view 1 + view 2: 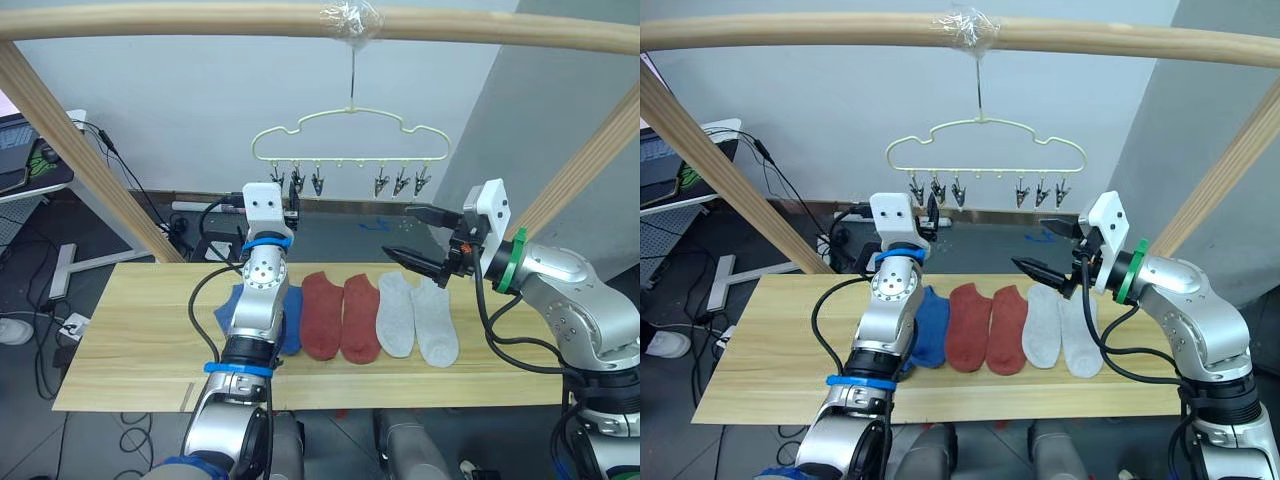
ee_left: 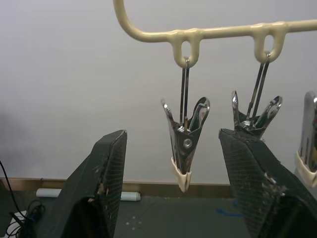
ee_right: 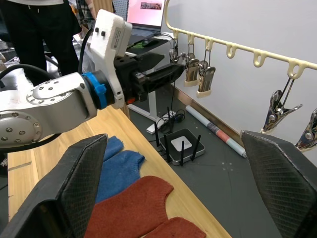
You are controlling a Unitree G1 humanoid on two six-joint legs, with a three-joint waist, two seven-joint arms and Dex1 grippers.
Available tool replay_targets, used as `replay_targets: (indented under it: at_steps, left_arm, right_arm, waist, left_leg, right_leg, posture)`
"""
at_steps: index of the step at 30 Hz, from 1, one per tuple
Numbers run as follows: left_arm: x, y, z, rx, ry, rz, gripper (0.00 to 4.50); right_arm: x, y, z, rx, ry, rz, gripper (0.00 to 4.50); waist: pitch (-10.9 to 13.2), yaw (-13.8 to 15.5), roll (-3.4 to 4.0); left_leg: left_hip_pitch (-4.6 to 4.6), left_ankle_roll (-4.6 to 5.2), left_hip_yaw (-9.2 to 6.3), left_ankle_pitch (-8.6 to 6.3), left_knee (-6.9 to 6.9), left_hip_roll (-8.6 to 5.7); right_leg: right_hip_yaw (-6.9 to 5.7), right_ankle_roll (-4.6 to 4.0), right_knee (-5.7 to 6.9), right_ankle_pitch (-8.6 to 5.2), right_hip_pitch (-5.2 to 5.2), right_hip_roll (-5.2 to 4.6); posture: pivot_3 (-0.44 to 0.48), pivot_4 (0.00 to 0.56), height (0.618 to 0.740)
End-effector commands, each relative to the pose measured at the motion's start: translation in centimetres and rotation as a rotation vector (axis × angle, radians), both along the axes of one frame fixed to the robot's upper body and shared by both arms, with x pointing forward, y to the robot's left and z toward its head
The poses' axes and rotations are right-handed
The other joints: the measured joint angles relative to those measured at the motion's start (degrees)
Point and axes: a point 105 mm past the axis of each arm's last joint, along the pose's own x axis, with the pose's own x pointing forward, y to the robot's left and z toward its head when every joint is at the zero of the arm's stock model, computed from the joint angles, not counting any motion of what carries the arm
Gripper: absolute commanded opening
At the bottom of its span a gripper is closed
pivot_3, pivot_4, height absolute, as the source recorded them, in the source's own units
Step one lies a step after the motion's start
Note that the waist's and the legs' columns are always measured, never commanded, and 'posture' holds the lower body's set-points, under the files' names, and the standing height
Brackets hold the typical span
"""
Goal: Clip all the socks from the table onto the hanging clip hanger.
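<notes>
Now the left gripper (image 2: 171,198) is partly open around a clip (image 2: 185,144), holding nothing. The right gripper (image 1: 420,240) is open and empty too. A bump could swing the clip hanger (image 1: 350,135) away, while 6 socks (image 1: 340,315) wait.

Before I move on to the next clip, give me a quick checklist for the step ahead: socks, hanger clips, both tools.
1. Socks all on the table: ok, blue, rust-red and grey in a row, none picked up.
2. Clip hanger hung from the wooden pole: ok.
3. Clips free: ok, none holds a sock.
4. Left tool open: ok, raised, one clip between its fingers.
5. Right tool open: ok, above the grey socks, holding nothing.
6. Left tool touching the clip: cannot tell.
</notes>
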Motion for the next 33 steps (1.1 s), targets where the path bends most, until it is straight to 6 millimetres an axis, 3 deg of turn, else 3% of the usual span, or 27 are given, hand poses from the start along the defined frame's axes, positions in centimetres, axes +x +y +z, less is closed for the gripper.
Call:
replay_targets:
  at_steps: [1, 9, 23, 26, 33]
  left_arm:
    - [0.1, -0.5, 1.8, 0.005, -0.075, 0.019, 3.02]
    - [0.3, -0.3, 2.6, 0.01, -0.1, 0.049, 3.02]
    - [0.3, -0.7, 2.9, 0.024, -0.107, 0.04, 3.02]
    - [0.3, -0.7, 3.1, 0.023, -0.114, 0.038, 2.45]
    - [0.3, -0.7, 3.1, 0.019, -0.116, 0.04, 0.54]
  right_arm:
    - [-0.4, 0.0, 1.6, 0.011, -0.062, 0.007, 4.5]
    - [-0.5, -0.2, 1.9, 0.011, -0.059, 0.002, 4.5]
    - [-0.3, -0.2, 2.1, 0.009, -0.065, -0.007, 4.5]
    - [-0.3, 0.0, 2.2, 0.009, -0.067, -0.004, 4.5]
    - [-0.2, 0.0, 2.5, 0.011, -0.068, -0.008, 4.5]
  waist:
    - [0.02, -0.06, -0.01]
    - [0.02, -0.36, 0.0]
    - [0.03, -0.37, 0.0]
    - [0.03, -0.37, 0.0]
    - [0.03, -0.41, 0.0]
  left_leg:
    - [-0.01, 0.0, 0.0, 0.0, 0.0, 0.0]
    - [-0.57, 0.0, -0.02, 0.01, 0.02, 0.0]
    - [-0.63, 0.0, -0.04, 0.01, 0.02, -0.02]
    - [-0.63, 0.0, -0.04, 0.01, 0.02, -0.02]
    - [-0.64, 0.0, -0.04, 0.01, 0.02, -0.01]
  right_leg:
    - [0.0, 0.0, -0.01, 0.0, -0.01, 0.0]
    - [0.0, 0.13, 0.02, 0.09, -0.57, 0.0]
    - [-0.01, 0.13, 0.0, 0.09, -0.6, 0.0]
    - [-0.02, 0.13, 0.01, 0.09, -0.6, 0.0]
    - [-0.02, 0.13, 0.01, 0.09, -0.61, 0.0]
  posture:
    - [-0.077, 0.259, 0.74]
    - [-0.088, 0.26, 0.74]
    - [-0.081, 0.251, 0.74]
    - [-0.083, 0.251, 0.74]
    - [-0.083, 0.25, 0.74]
